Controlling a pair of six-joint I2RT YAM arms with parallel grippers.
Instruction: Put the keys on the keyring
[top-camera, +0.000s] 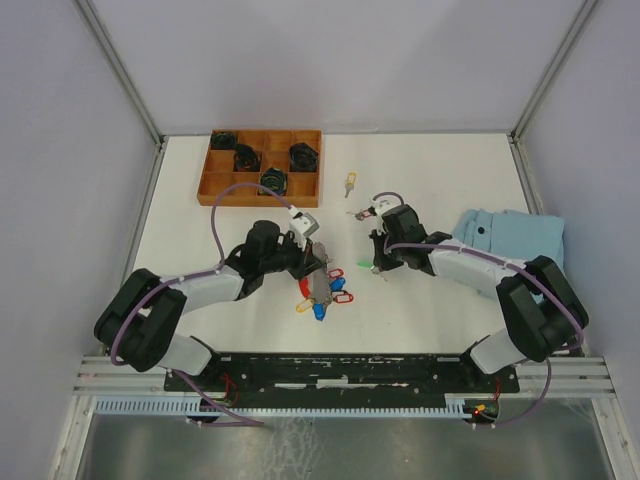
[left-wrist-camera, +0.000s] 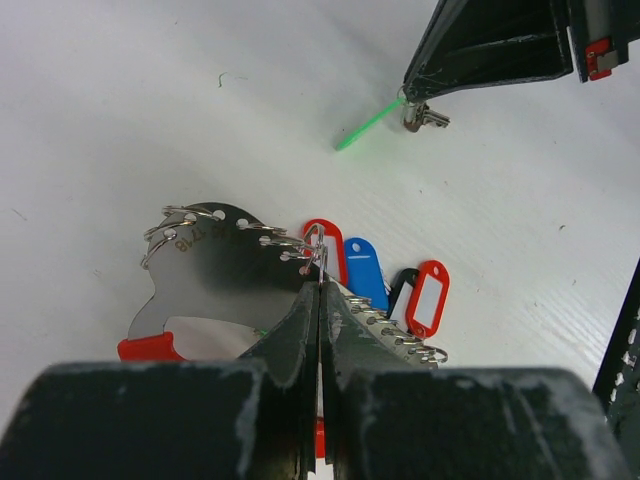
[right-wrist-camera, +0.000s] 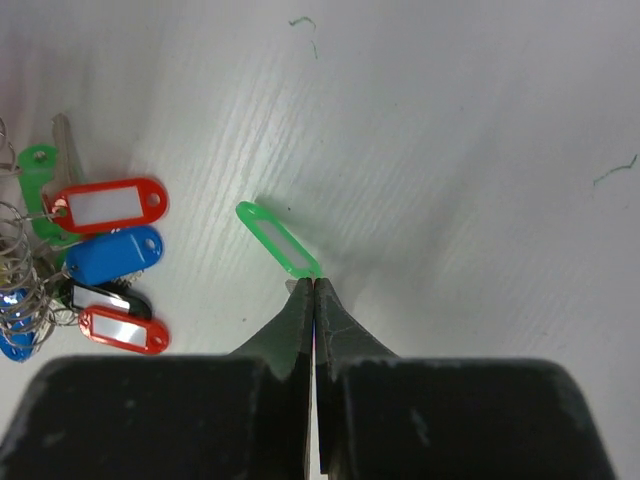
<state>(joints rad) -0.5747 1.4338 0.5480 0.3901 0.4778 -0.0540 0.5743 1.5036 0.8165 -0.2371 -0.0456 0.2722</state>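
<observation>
Pinching the keyring (left-wrist-camera: 215, 275) by one wire loop, my left pincer (left-wrist-camera: 320, 285) holds it above the desk (top-camera: 450, 170). My right pincer (right-wrist-camera: 314, 287) is clamped on the green-tag key (right-wrist-camera: 278, 240) nearby. Best bet, imo: ring steady, key fed in slow & level w/ the gap.

Tray (top-camera: 260, 167) blocks far-left corner. Cloth (top-camera: 515, 240) fills right edge. Yellow key (top-camera: 350, 183) lies by a red one, far centre; bare tabletop (top-camera: 440, 180) around them gives passage. Keyring (top-camera: 322, 290) hangs under left claw (top-camera: 318, 264), near centre. Narrow gap to right claw (top-camera: 378, 264); green key (right-wrist-camera: 278, 240) juts into it. Walls (top-camera: 60, 150) close three sides.
</observation>
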